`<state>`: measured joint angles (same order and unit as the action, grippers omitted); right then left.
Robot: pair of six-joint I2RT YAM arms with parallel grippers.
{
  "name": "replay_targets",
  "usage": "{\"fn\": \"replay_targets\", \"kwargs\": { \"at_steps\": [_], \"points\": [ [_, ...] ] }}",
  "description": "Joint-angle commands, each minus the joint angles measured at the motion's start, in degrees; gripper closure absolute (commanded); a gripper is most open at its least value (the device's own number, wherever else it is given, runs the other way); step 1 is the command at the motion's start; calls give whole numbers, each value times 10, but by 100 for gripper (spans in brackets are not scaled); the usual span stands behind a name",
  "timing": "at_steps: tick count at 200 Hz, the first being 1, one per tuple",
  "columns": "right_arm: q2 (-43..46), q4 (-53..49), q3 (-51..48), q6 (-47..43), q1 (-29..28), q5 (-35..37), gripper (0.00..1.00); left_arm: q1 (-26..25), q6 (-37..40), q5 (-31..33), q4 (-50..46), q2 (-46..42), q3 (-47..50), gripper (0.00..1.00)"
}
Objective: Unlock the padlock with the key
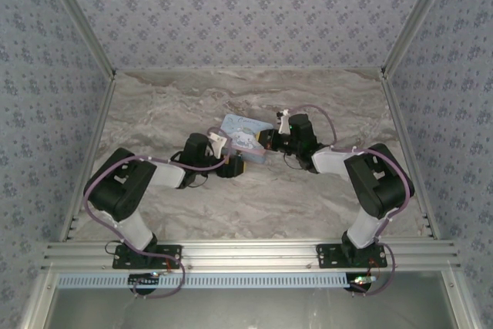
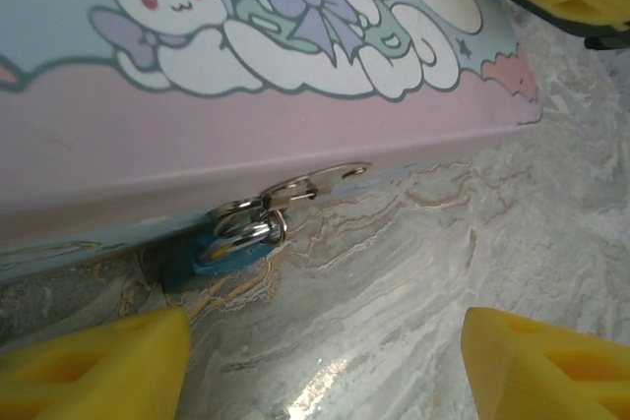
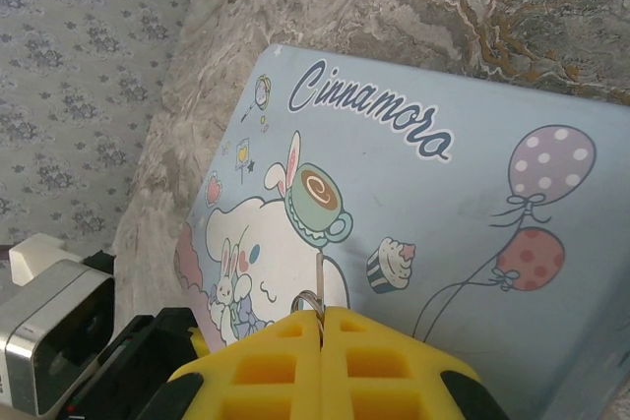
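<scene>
Padlock [image 2: 228, 251]: hanging at the lower edge of the tin [image 2: 295, 115] on its near-left side, bluish body low against the table [image 2: 423, 272], just beyond the left fingertips
Key [image 2: 320, 180]: thin metal blade with a ring, pinched in the right gripper above the tin's lid; not seen seated in any keyhole
Left gripper [image 2: 325, 346]: spread wide with nothing between the pads, padlock a little left of centre ahead of the gap
Right gripper [image 3: 321, 327]: pressed together above the tin's lid, pinching the key
Step in hand: judged as reaching in to take hold of the padlock body, shackle apparently not yet released
Doing it well: advance low and straight, centre on the lock, close on the flat sides of the body rather than on ring or latch, leave the keyhole end free
Risk: lock small and tucked under the tin's lip; easy to nip the ring instead, or to shove the tin to the far right
</scene>
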<state>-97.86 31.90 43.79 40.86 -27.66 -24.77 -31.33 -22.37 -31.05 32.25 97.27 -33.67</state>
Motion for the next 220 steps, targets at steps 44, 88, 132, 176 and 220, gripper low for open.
{"fn": "replay_targets", "kwargs": {
  "at_steps": [44, 88, 132, 176, 220],
  "points": [
    [-13, -61, 2, -16, -18, 10, 100, -17, 54, 101, 29, 11, 1, 27],
    [-13, -64, 4, -19, -21, 15, 100, -24, 52, 66, 41, 37, -14, 30],
    [-14, -64, 6, -21, -26, 16, 100, -29, 41, 42, 52, 61, -25, 43],
    [-13, -62, 7, -20, -29, 17, 100, -32, 22, 39, 59, 63, -25, 49],
    [-13, -59, 6, -19, -31, 20, 100, -38, 10, 56, 52, 60, -27, 53]
  ]
}}
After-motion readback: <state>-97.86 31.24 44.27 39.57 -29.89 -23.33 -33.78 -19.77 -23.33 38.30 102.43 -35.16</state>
